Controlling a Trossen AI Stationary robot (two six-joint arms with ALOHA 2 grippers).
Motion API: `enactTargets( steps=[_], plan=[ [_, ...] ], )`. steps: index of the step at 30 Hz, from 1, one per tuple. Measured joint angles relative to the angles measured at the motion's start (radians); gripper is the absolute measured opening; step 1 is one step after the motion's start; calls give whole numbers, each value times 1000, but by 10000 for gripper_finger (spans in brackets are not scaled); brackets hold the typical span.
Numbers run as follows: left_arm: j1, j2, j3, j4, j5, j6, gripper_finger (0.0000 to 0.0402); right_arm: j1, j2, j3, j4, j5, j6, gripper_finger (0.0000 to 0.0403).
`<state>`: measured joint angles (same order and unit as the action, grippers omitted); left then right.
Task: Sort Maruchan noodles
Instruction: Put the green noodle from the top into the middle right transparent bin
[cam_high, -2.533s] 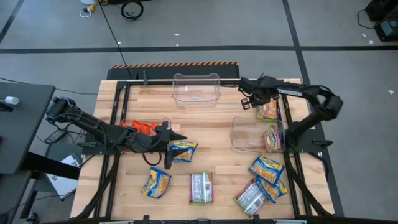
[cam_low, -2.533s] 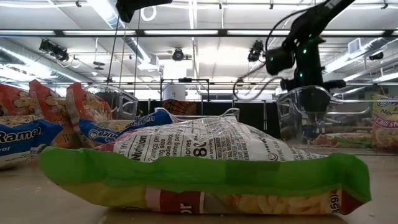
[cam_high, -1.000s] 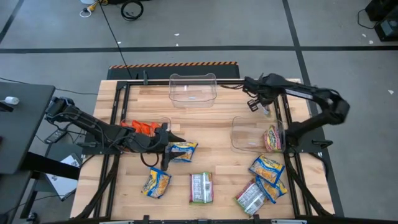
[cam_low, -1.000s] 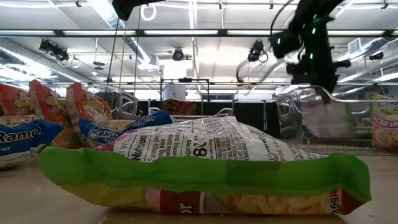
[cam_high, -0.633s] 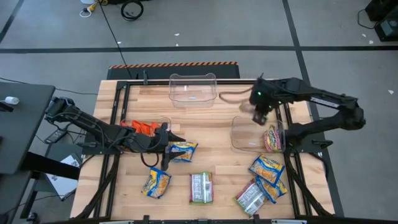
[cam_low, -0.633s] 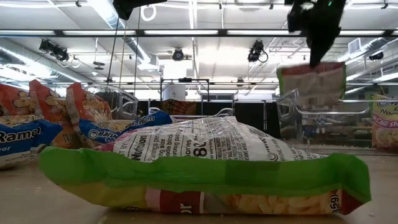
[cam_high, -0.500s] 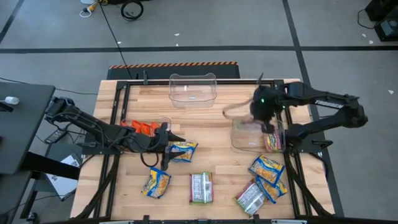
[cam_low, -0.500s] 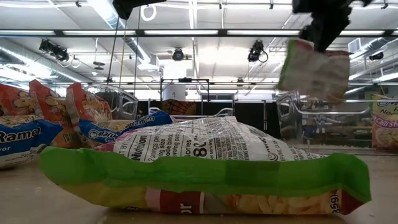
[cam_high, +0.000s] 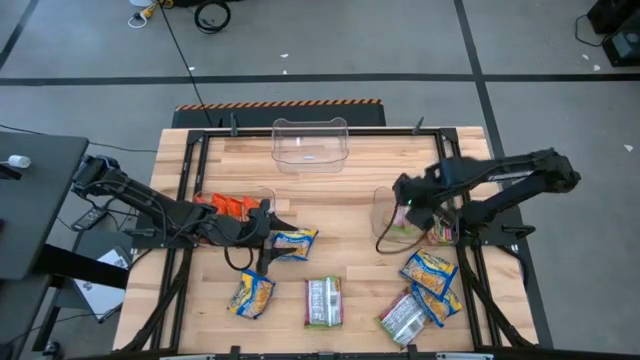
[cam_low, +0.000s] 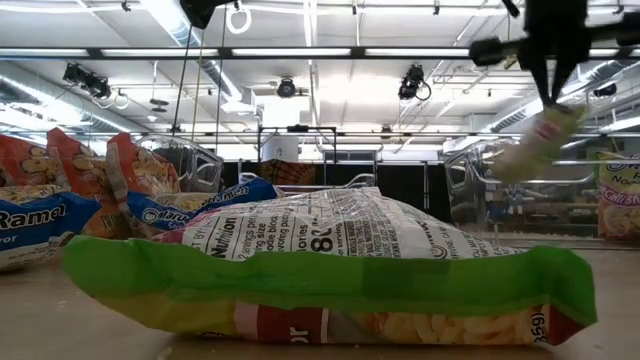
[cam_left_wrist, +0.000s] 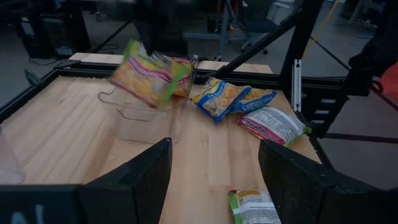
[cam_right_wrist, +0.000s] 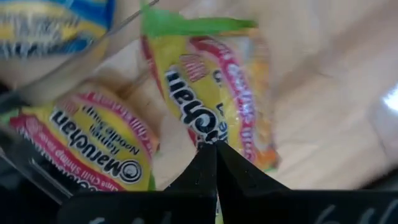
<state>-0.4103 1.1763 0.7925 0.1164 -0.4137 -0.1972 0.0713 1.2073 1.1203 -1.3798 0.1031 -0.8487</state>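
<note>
Held packet: a green-edged, pink-and-yellow Maruchan packet (cam_right_wrist: 217, 93) hangs from the right gripper (cam_high: 408, 203), right of centre in the high view, over the right-hand clear bin (cam_high: 383, 225); in the low view it shows tilted at the upper right.
Right gripper state: fingers pinched together on the packet's edge, as the right wrist view shows.
Bin contents: one matching pink-and-yellow packet (cam_right_wrist: 87, 152) already lies in that bin.
Step in hand (judgement): dropping the held packet into the bin with its own kind.
Release advice: bring the packet fully inside the bin walls before the fingers part; the packet hangs slanted, so a corner could catch the rim. Lower it until it is just above the packet inside, then let go.
Risk: the bin is light and clear; a nudge from the gripper may slide it.
Other packets: blue-and-yellow ones (cam_high: 431, 272) and a silver-white one (cam_high: 403, 317) lie at the lower right of the high view; another silver-white packet (cam_high: 323, 300) lies at lower centre; orange-red packets (cam_high: 228, 204) sit in the left bin.
Far bin: a third clear bin (cam_high: 311, 143) stands at the upper centre; no packet shows in it.
Left gripper (cam_high: 268, 238): waits left of centre, fingers spread wide, nothing between them, next to a blue-and-yellow packet (cam_high: 293, 242).
</note>
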Motion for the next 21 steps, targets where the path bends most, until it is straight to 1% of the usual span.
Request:
enactTargets(
  steps=[3,6,10,12,17,21],
  plan=[
    [0,0,0,0,0,-5,242,30,28,-78,4,14,-50,1],
    [1,0,0,1,0,-19,243,53,35,-157,10,59,-64,1],
    [2,0,0,4,-11,-32,242,78,25,-205,-12,75,-70,1],
    [2,0,0,6,-24,-35,242,86,16,-208,-22,49,-62,1],
    [2,0,0,6,-73,-35,242,90,-9,-208,-21,-66,-37,1],
    [2,0,-1,13,-110,-35,242,65,-11,-208,-38,-128,-52,1]
  ],
)
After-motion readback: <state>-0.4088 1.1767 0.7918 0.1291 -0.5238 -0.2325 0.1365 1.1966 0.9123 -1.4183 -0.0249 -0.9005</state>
